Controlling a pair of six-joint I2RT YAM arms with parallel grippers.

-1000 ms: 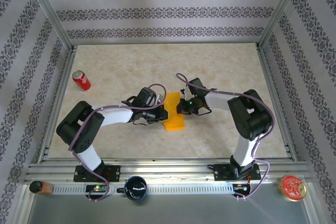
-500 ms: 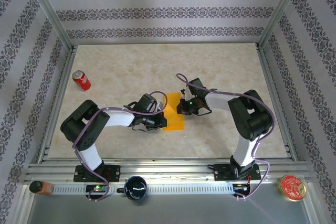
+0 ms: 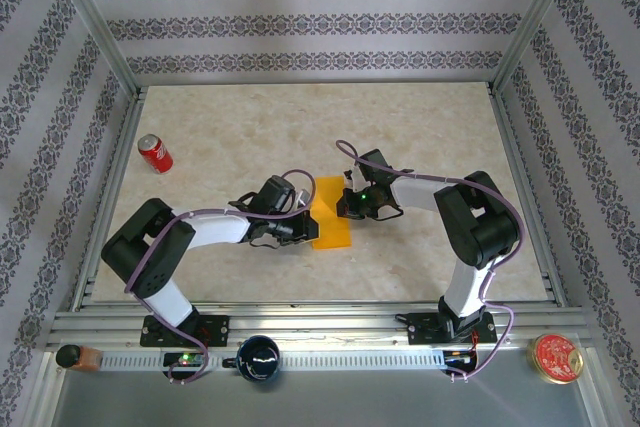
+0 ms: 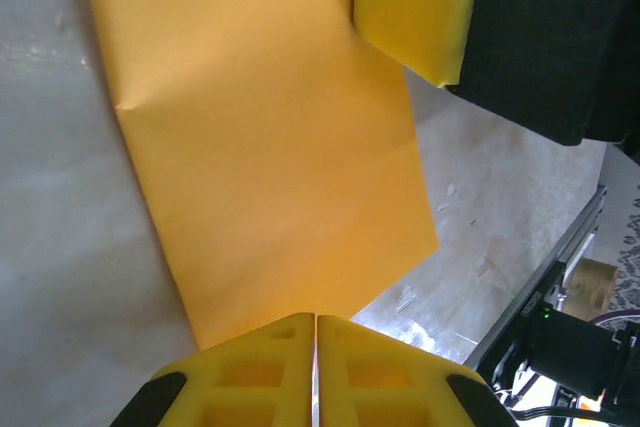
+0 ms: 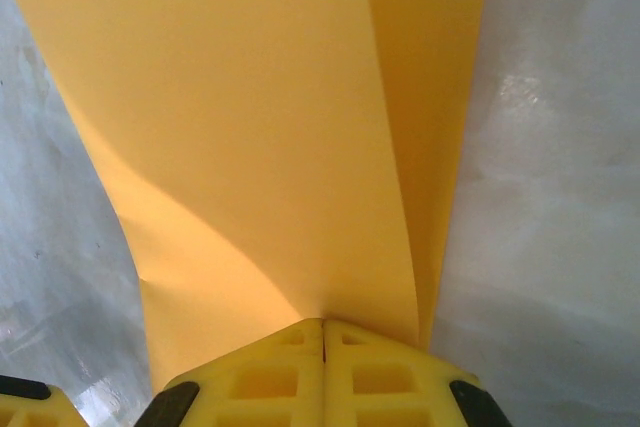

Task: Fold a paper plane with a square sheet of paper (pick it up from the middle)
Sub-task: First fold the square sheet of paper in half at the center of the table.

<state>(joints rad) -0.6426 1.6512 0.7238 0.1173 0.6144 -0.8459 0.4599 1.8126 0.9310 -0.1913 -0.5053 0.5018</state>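
Sheet of paper [image 3: 331, 217], already folded to a narrow orange-yellow strip, flat near the middle of the table [image 3: 220, 117], slightly toward its near edge. Left gripper [image 4: 315, 319] at the strip's left edge, jaws pressed together; hold on any layer impossible to confirm. Right gripper [image 5: 323, 323] at the right edge, jaws shut, pinching a raised, curling layer.

Likely hazards:
- a tear or stray crease from opposed pulling by the two arms
- a skewed fold from the strip sliding over the smooth top
- loss of the pinched layer through too shallow a bite at the margin

Surface: pale, marbled, glossy, bounded by aluminium rails [image 3: 108, 197]. Red soda can [image 3: 154, 153] near the left edge, toward the far corner, well apart from the work. Surroundings: walls [image 3: 300, 22] papered in striped grey ornament.
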